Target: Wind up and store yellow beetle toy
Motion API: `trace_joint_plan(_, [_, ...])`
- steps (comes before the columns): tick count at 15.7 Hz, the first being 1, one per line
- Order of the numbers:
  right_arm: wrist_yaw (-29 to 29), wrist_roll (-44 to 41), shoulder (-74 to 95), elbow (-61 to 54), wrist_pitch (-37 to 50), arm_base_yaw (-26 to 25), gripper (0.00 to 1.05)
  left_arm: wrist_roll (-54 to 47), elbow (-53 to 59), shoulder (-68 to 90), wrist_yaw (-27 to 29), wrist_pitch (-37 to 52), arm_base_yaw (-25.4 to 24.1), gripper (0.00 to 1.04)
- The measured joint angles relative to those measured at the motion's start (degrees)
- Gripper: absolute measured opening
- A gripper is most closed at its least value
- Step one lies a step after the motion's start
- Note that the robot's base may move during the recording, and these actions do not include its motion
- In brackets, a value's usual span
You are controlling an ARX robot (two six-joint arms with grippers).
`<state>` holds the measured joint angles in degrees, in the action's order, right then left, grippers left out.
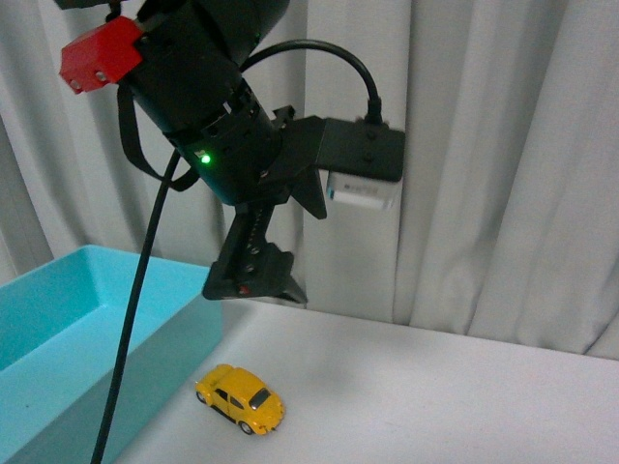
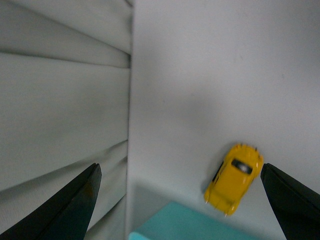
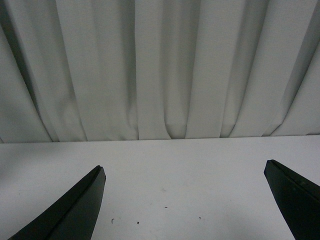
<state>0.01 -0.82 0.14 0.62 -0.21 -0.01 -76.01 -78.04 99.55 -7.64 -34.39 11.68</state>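
The yellow beetle toy (image 1: 240, 398) sat beside the teal box (image 1: 184, 338), long axis diagonal from far-left to near-right, nose end unclear. Left fingers (image 2: 75, 205) and right fingers (image 3: 75, 210) gaped, empty.

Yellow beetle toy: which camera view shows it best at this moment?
The front view: the yellow beetle toy sits whole and sharp on the white table, just beside the teal box. The left wrist view shows it from above but blurred. The right wrist view shows only table and curtain, no toy.
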Motion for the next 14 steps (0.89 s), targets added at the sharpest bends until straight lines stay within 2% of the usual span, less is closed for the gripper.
trace_joint_plan(1, [0.00,0.00,0.00,0.00,0.00,0.00,0.98,-8.85,-2.89,2.23,3.87,-4.66,0.70,0.98])
trace_joint_plan(2, [0.00,0.00,0.00,0.00,0.00,0.00,0.98,-13.18,-5.46,4.72,8.00,-9.03,1.33,0.98])
trace_joint_plan(3, [0.00,0.00,0.00,0.00,0.00,0.00,0.98,-13.51,-6.93,7.34,12.28,-11.39,1.92,0.98])
trace_joint_plan(4, [0.00,0.00,0.00,0.00,0.00,0.00,0.98,-9.01,-7.48,10.05,16.09,-11.47,2.38,0.98])
trace_joint_plan(8, [0.00,0.00,0.00,0.00,0.00,0.00,0.98,2.71,-6.43,14.53,16.83,-8.41,2.40,0.98])
trace_joint_plan(10, [0.00,0.00,0.00,0.00,0.02,0.00,0.98,9.77,-0.85,15.78,19.26,-3.76,-0.76,0.98])
trace_joint_plan(12, [-0.02,0.00,0.00,0.00,0.02,0.00,0.98,11.15,0.87,17.53,19.50,0.22,-4.13,0.98])
trace_joint_plan(14, [0.00,0.00,0.00,0.00,0.00,0.00,0.98,10.23,0.79,18.40,18.53,1.22,-4.17,0.98])
